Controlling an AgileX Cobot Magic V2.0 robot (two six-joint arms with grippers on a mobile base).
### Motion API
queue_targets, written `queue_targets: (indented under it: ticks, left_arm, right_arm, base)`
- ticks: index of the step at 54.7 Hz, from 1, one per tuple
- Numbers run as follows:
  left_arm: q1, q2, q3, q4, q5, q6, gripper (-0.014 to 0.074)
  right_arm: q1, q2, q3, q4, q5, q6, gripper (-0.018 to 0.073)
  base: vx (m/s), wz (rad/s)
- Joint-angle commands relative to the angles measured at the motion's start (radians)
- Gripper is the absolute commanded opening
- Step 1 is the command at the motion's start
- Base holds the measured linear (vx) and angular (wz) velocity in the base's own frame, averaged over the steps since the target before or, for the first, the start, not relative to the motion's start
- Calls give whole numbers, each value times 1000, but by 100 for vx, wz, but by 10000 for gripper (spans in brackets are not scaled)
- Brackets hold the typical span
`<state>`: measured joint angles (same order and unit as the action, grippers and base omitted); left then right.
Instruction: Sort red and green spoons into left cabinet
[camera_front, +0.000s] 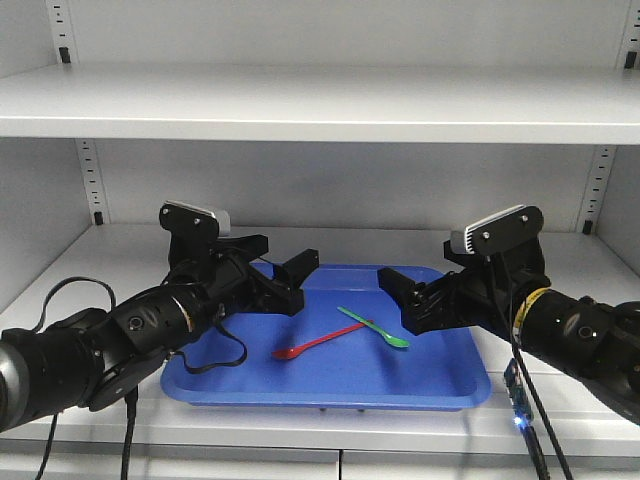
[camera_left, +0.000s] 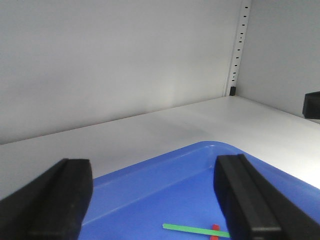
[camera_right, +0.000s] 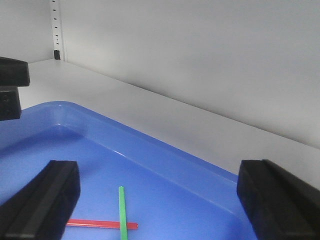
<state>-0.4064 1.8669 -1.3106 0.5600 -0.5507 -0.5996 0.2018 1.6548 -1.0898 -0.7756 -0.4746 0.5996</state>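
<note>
The red spoon (camera_front: 318, 342) and the green spoon (camera_front: 372, 328) lie crossed at their handle ends inside a shallow blue tray (camera_front: 330, 395). The tray stands on a white shelf (camera_front: 330, 245) of the light-grey cabinet. My left gripper (camera_front: 295, 282) is open over the tray's left part, a little left of the spoons. My right gripper (camera_front: 403, 298) is open over the tray's right part, close to the green spoon's bowl. In the left wrist view the green spoon (camera_left: 195, 229) and red spoon (camera_left: 215, 229) show low between the fingers of the left gripper (camera_left: 152, 165). The right gripper (camera_right: 160, 167) frames the green spoon (camera_right: 121, 210) and red spoon (camera_right: 95, 224).
A second white shelf (camera_front: 320, 105) spans overhead. Slotted shelf rails (camera_front: 90, 180) run up the cabinet's back corners. The back wall (camera_left: 125, 60) stands close behind the tray. A cable (camera_front: 535, 420) hangs under my right arm.
</note>
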Motion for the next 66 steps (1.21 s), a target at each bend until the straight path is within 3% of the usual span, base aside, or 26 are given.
queue_targets:
  ticks: [1, 34, 40, 46, 54, 60, 66]
  left_arm:
    - [-1, -53, -38, -30, -68, -1, 580]
    - [-1, -55, -37, -31, -56, 0, 503]
    - [-9, -103, -14, -39, 15, 0, 502]
    - [-41, -204, 32, -110, 202, 3, 476]
    - [-64, -350, 136, -227, 402, 151, 356]
    - [-64, -480, 257, -268, 428, 280, 200]
    - [-62, -608, 398, -268, 415, 321, 5]
  right_arm:
    - [-1, -44, -36, 23, -58, -2, 698]
    - [-1, -44, -36, 23, -57, -2, 418]
    - [-1, -44, -36, 23, -57, -2, 381]
    - [-1, -44, -36, 22, -57, -2, 344]
    - [-1, -44, -36, 22, -57, -2, 303]
    - [-1, -44, -36, 22, -57, -2, 275]
    - [-1, -44, -36, 22, -57, -2, 249]
  base:
    - [0, 0]
    - [0, 0]
    - [0, 0]
    - [0, 0]
    - [0, 0]
    - [0, 0]
    - [0, 1]
